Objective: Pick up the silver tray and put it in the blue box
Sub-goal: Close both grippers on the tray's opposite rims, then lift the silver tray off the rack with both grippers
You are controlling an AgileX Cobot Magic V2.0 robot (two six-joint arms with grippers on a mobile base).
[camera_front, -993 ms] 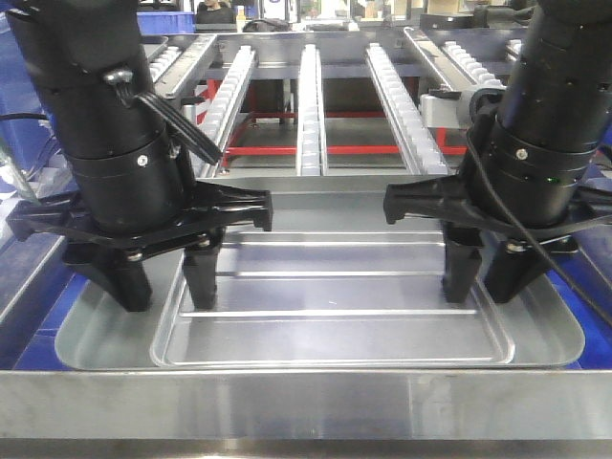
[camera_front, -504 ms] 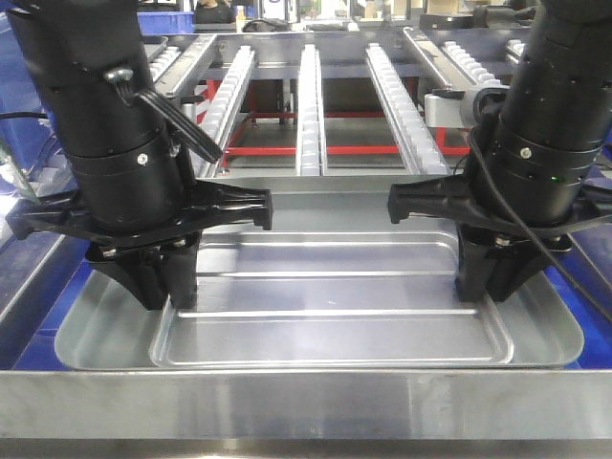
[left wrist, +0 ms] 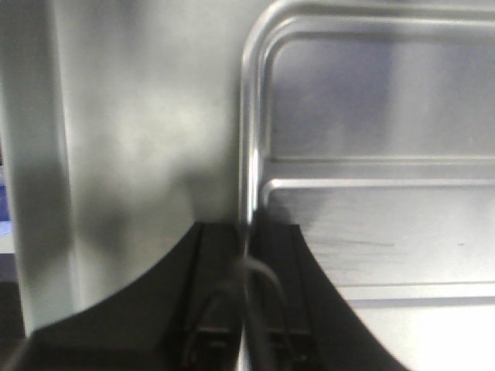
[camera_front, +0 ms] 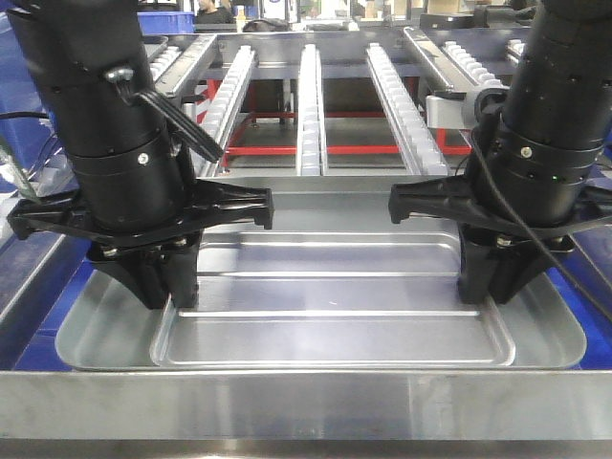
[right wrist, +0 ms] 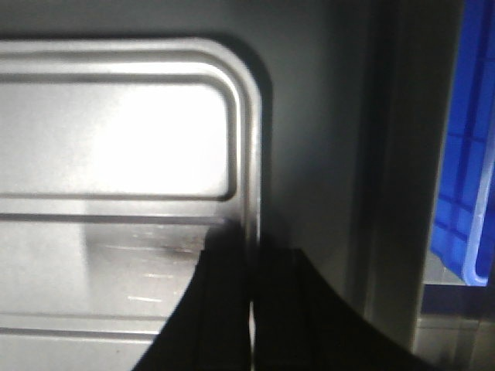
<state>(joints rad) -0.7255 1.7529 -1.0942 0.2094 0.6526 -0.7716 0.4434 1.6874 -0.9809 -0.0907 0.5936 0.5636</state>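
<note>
Tips of left gripper blurred on silver tray.

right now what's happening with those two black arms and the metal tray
Two robot arms are gripping a large, shallow silver metal tray from above. The left hand is shut on the raised ridge near the tray's left end, and the right hand is shut on the matching ridge near its right end. The tray lies level. A bright-blue plastic crate shows off to the tray's right.
</note>
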